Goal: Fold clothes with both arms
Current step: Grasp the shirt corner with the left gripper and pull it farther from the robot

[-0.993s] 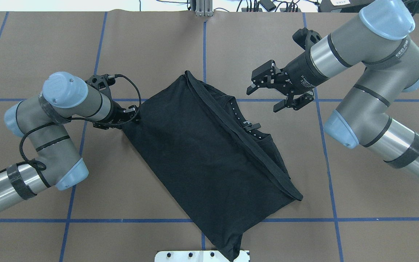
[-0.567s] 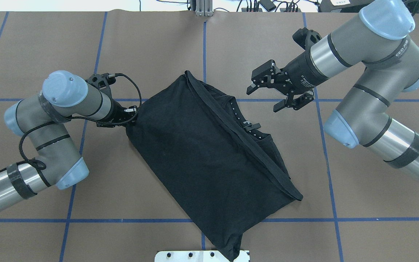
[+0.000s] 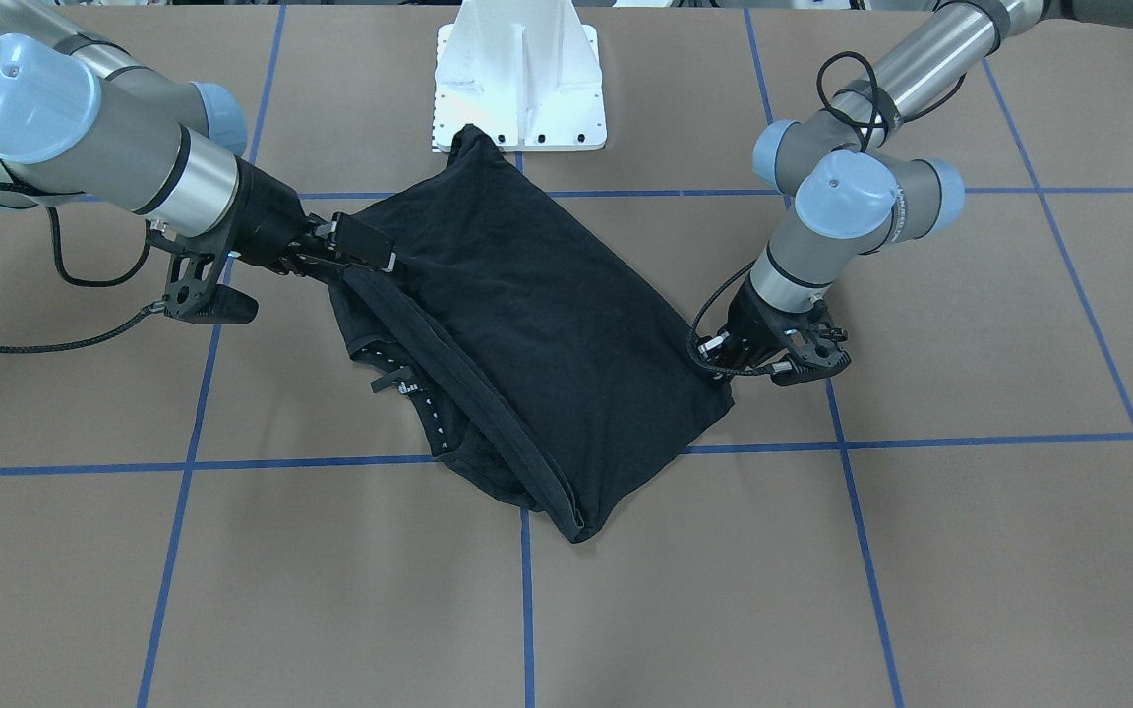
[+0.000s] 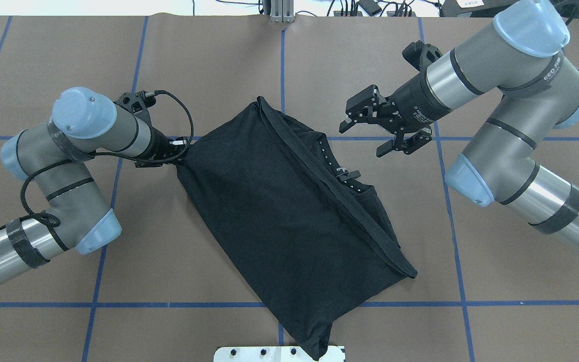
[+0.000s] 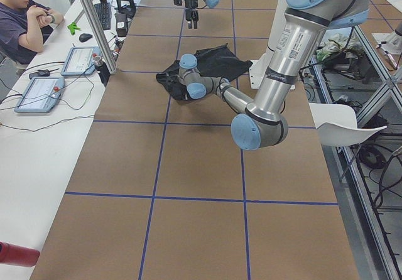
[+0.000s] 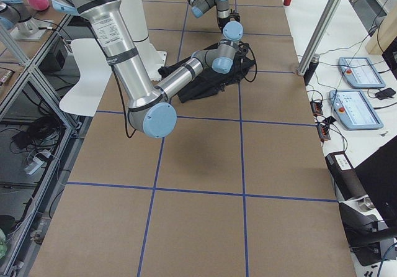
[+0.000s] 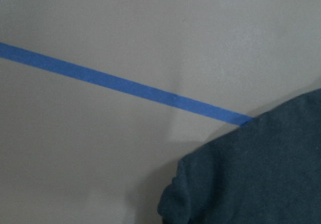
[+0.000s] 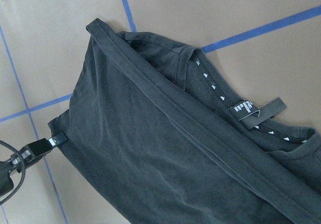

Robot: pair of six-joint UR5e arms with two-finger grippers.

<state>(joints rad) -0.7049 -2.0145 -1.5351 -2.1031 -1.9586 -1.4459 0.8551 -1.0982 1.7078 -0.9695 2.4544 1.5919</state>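
Only partly visible, left claw (image 4: 181,152) tight on T-shirt (image 4: 279,221) corner; right claw (image 4: 361,138) agape, clear of it.

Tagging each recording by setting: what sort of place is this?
Probably a robotics lab workcell: a table marked with a blue tape grid, teach pendants on the side bench where a person sits, and the left arm and right arm at a black T-shirt.

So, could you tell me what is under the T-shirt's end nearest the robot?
That T-shirt end overlaps the white pedestal plate; anything else beneath the cloth is hidden.
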